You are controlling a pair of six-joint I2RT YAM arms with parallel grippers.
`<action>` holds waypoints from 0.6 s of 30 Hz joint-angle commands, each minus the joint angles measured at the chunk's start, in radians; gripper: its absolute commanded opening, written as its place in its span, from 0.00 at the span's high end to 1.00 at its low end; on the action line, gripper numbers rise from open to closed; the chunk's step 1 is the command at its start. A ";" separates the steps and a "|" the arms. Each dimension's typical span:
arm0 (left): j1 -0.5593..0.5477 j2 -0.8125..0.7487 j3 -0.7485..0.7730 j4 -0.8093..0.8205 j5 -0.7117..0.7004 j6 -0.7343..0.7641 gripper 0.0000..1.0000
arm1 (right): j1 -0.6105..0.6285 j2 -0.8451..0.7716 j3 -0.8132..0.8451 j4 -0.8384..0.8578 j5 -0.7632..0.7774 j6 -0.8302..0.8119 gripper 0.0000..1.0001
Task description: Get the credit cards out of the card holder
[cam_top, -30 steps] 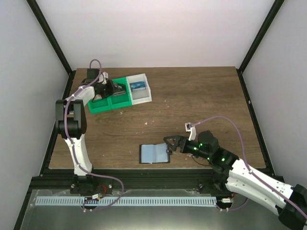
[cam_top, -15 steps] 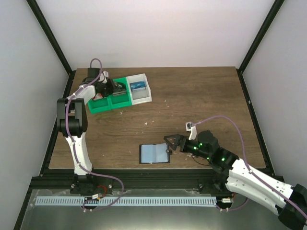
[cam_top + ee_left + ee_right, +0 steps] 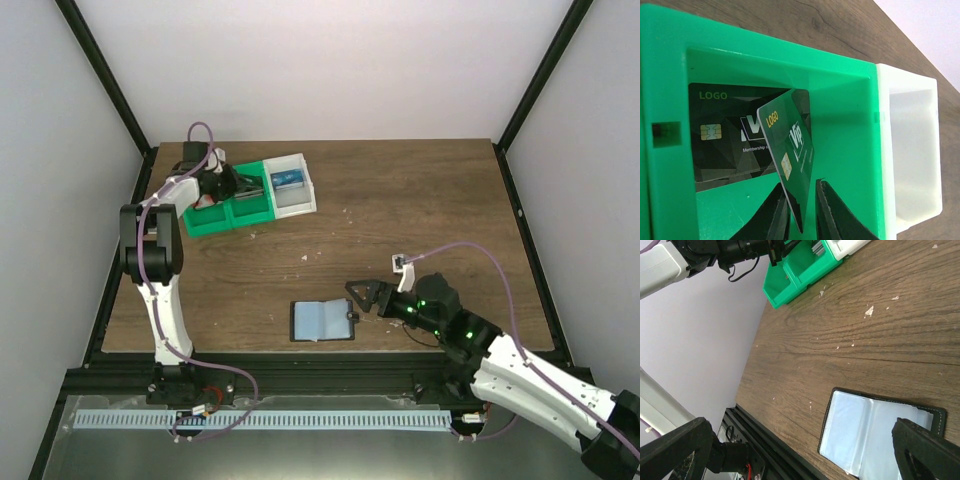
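1. At the far-left corner of the tabletop, the left end effector hangs over a green compartment of the green-and-white tray, its fingers narrowly apart.
2. A green card stands tilted between them, with a sliver of gap on one side; a dark card lies flat beneath.
3. The card holder lies open near the front edge, blue-grey pockets up.
4. The right end effector is spread wide just beside the holder's right edge.

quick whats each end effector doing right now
left end effector: green vip card between its jaws, grip cannot be told
right end effector: open, empty
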 commanded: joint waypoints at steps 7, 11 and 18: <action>0.002 0.019 0.072 -0.018 -0.023 -0.004 0.78 | -0.002 -0.042 0.019 -0.047 0.032 -0.006 0.00; 0.002 0.012 0.096 -0.035 -0.032 -0.007 0.75 | -0.002 -0.053 0.020 -0.059 0.031 -0.003 0.00; 0.002 0.011 0.104 -0.045 -0.035 -0.002 0.73 | -0.002 -0.068 0.023 -0.078 0.035 0.007 0.00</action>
